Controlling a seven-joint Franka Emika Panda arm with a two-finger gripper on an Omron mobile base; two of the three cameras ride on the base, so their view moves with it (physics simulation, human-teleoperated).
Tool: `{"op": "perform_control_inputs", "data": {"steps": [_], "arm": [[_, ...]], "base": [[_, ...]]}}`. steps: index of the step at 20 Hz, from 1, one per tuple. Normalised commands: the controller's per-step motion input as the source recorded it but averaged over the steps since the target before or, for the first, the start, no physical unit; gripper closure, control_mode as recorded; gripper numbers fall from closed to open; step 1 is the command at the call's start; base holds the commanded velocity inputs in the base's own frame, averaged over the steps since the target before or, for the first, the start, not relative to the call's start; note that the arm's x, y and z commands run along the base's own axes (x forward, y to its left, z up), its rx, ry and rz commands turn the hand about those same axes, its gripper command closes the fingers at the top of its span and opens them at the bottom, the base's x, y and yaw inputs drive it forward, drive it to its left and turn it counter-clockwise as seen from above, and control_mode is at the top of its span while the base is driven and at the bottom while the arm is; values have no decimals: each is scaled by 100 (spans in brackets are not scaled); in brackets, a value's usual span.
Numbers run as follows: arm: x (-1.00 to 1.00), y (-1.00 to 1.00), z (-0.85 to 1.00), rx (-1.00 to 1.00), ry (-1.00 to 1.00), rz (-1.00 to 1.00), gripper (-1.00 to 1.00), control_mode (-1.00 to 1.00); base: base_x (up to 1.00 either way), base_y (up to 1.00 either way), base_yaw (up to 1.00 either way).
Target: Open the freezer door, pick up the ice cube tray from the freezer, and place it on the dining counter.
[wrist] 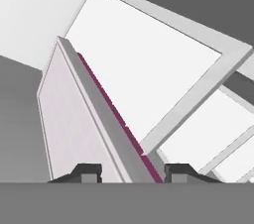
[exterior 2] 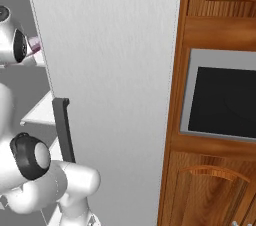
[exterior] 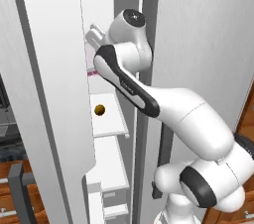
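The freezer door stands swung open on the left, its white inner side close beside the arm; in pulling back, the elbow could knock it, or the ice cube tray could catch on the shelf below, where 1 small orange-brown ball sits. The tray is seen edge-on in the hand view, tilted, its near end lying between the 2 fingertips of the gripper; the jaws stand fairly wide either side of it, and it seems they straddle rather than pinch it, so it could slip or twist free. The tray is inside the freezer, at upper-shelf height; right of it stands the plain grey door.
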Motion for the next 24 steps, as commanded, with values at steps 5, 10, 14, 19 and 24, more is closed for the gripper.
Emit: {"op": "perform_control_inputs", "data": {"steps": [5,10,14,19,24], "arm": [[-28,-30,1,0,-5,5,100,-100],[-62,0,3,0,-2,3,100,-100],[-66,0,28,0,0,0,100,-100],[-68,-7,37,0,0,0,100,-100],[-93,-11,11,0,1,0,100,-100]], "base": [[0,0,0],[0,0,0],[0,0,0],[0,0,0],[0,0,0]]}}
